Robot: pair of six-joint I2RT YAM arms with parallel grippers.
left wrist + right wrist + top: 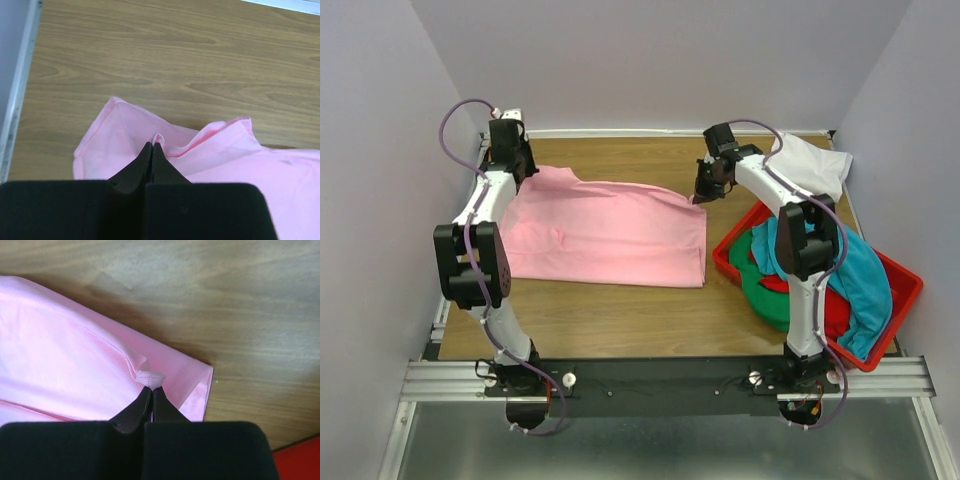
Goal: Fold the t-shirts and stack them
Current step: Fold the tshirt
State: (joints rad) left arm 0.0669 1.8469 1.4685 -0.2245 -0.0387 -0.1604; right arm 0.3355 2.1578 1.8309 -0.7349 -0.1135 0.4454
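Note:
A light pink t-shirt (605, 232) lies spread across the middle of the wooden table. My left gripper (524, 170) is shut on a pinch of its far left edge; in the left wrist view (152, 145) a small fold of pink cloth (210, 150) pokes out between the tips. My right gripper (700, 195) is shut on the shirt's far right corner, seen in the right wrist view (151, 387) with bunched pink cloth (75, 370) at the tips. A white t-shirt (812, 166) lies at the back right. Teal (855, 280), green (765, 290) and red (835, 315) shirts lie piled in the bin.
A rigid red plastic bin (905, 290) stands at the right, by the right arm's base. The metal rail (670, 375) runs along the near edge. Grey walls close in on left, back and right. Bare wood (620, 320) lies in front of the pink shirt.

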